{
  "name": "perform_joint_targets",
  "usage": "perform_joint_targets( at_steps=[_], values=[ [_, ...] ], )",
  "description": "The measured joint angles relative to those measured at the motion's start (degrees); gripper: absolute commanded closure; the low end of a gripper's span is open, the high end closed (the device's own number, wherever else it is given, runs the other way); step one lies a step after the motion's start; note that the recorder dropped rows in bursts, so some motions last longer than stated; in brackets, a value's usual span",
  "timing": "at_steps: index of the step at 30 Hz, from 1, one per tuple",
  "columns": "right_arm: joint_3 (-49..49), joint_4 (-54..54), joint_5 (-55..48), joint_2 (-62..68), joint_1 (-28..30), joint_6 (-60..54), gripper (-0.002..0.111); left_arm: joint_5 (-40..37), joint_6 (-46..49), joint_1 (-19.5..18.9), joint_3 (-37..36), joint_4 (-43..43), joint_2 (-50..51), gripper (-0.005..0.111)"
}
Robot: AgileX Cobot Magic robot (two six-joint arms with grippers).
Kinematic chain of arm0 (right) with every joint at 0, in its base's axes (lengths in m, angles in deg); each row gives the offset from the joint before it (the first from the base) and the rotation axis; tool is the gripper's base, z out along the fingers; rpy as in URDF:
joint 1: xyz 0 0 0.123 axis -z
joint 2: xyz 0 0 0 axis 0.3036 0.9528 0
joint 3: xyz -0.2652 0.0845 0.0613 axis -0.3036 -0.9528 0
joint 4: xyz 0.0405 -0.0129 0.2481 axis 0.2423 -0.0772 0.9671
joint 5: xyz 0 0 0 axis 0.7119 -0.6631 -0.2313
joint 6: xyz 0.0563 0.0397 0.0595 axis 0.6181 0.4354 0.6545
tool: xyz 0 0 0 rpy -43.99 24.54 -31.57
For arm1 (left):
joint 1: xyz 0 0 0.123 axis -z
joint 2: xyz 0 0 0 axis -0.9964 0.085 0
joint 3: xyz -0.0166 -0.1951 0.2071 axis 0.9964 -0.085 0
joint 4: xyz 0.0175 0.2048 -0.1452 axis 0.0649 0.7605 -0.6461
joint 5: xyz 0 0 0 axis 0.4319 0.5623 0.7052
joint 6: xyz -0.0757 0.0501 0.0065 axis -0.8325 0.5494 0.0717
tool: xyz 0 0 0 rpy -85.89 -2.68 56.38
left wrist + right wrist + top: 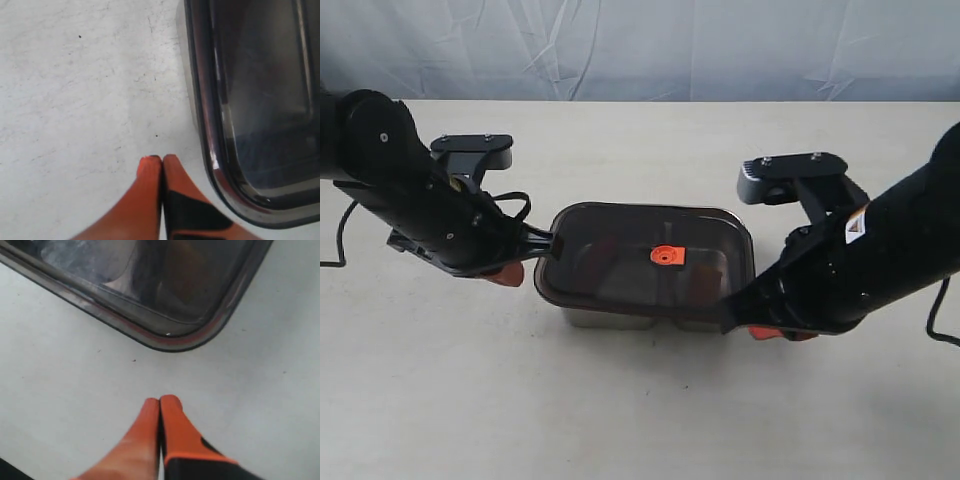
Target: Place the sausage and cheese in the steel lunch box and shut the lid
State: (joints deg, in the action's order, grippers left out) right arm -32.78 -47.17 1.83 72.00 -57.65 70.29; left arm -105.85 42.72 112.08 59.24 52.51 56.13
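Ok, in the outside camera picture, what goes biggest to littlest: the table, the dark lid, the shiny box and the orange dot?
1. table
2. lid
3. orange valve, the dot on the lid
The steel lunch box is unranked: the lid hides most of it and only a strip shows, so it may match the lid.

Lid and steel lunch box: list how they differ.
The lid is dark and see-through; the steel lunch box is shiny metal. The lid lies on top; the steel lunch box stands beneath it. The lid carries an orange valve; the box shows none. Both are roughly rectangular.
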Motion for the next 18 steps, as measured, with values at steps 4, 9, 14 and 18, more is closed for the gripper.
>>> perform_joint_targets(
  at_steps=[4, 9, 14, 18],
  values=[
    [0.0, 4.3, 0.9, 4.7, 0.0, -4.7, 0.108, 0.5, 0.1, 0.0, 0.0, 0.3, 0.0, 0.107],
    [0.0, 7.6, 2.3, 9.4, 0.0, -8.2, 0.108, 0.6, 0.1, 0.0, 0.0, 0.3, 0.0, 0.107],
    [0.0, 7.8, 4.8, 12.0, 0.0, -8.7, 0.108, 0.6, 0.1, 0.0, 0.0, 0.3, 0.0, 0.107],
    [0.0, 7.8, 6.8, 13.7, 0.0, -9.0, 0.108, 0.7, 0.1, 0.0, 0.0, 0.3, 0.0, 0.107]
  ],
)
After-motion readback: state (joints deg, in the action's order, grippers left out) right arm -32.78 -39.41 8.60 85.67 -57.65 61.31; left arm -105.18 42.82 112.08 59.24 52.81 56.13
